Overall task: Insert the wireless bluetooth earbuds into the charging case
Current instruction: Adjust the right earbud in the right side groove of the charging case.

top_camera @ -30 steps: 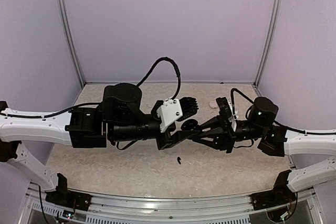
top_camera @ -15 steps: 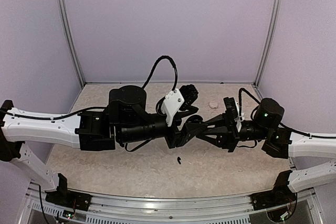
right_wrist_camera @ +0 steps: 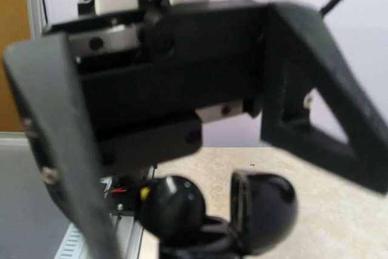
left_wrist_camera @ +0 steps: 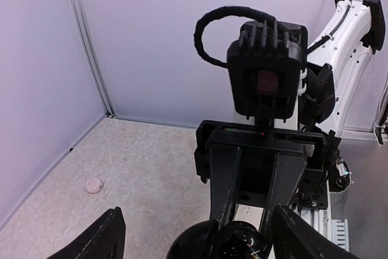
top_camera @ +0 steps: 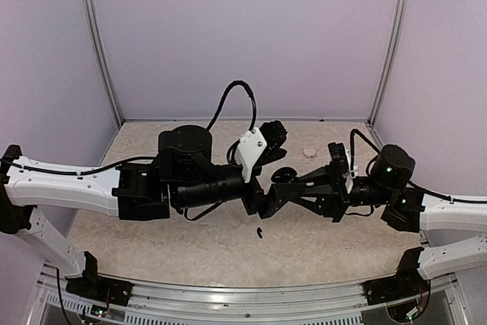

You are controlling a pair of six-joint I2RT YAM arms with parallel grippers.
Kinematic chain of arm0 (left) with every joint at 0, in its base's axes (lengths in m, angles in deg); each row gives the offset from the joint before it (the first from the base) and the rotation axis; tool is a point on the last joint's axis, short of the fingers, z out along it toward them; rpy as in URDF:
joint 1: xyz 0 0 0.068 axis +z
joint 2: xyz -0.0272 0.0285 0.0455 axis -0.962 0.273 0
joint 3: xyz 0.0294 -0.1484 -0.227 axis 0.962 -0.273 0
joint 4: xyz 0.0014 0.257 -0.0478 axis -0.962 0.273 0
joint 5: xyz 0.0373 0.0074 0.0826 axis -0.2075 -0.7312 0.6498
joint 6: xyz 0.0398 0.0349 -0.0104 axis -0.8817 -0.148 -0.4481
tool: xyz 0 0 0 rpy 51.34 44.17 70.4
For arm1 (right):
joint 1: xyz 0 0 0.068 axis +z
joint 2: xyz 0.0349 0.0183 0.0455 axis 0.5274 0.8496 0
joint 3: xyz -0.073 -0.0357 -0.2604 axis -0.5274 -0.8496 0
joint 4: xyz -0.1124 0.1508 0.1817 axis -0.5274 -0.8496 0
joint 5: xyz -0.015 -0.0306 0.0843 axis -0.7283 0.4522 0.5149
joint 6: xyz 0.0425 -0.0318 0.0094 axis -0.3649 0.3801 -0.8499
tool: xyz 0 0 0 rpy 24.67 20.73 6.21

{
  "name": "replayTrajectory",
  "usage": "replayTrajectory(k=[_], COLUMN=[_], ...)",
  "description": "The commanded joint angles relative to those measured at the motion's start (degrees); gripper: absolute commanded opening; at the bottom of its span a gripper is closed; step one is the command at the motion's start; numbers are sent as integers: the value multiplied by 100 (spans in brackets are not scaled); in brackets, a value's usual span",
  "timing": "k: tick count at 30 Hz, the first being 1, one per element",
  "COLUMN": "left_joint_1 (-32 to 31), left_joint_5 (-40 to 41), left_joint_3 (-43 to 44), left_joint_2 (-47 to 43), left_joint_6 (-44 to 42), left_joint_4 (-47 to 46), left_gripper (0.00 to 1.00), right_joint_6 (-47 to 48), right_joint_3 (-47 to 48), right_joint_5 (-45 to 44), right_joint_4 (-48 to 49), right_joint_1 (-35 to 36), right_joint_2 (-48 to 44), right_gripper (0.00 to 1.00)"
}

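- Spreading wider than a second ago: left gripper (left_wrist_camera: 203, 235) jaws, now far apart, gripping nothing.
- Left arm (top_camera: 76, 184) has pushed right; right arm (top_camera: 449, 211) backed off right, and the charging case (right_wrist_camera: 264, 210) shifted with it.
- Right gripper (top_camera: 288, 186) jaws are clamped on the case, held above the tabletop (top_camera: 190, 249) between both grippers.
- Case: glossy black, round, lid hinged open; can't tell what's inside.
- One earbud (top_camera: 260, 231), tiny and black, lies on the tabletop nearer the bases, same spot as before.
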Motion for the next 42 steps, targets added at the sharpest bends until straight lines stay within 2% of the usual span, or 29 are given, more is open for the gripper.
replayTrajectory(k=[1,4,8,10,15,21,26,32,42], left_joint_1=[-103,-178,-174,-173,-166,-164,-164,-151,-147], left_joint_5=[-426,-666,-1251,-1417,-1403,-1202,-1157,-995,-871], left_joint_3=[100,184,63,12,248,733,804,978,1069], left_joint_2=[-364,-519,-937,-1114,-1267,-958,-805,-533,-350], left_joint_6=[-847,-1452,-2204,-2603,-3418,-4079,-4423,-4702,-4807], left_joint_4=[-69,295,943,1345,2187,3096,3231,3473,3499], left_gripper=[86,90,87,82,61,52,51,55,54], right_joint_6=[-154,-213,-286,-310,-259,-293,-302,-303,-255], right_joint_3=[-125,-126,-93,-63,100,313,407,484,563], right_joint_5=[94,124,200,276,563,809,948,1072,1139], right_joint_4=[125,100,59,29,-221,-454,-557,-637,-731], right_joint_1=[51,52,47,48,48,53,66,113,211], right_joint_2=[-61,-38,-7,15,184,406,577,702,877], right_gripper=[0,0,0,0,0,0,0,0,0])
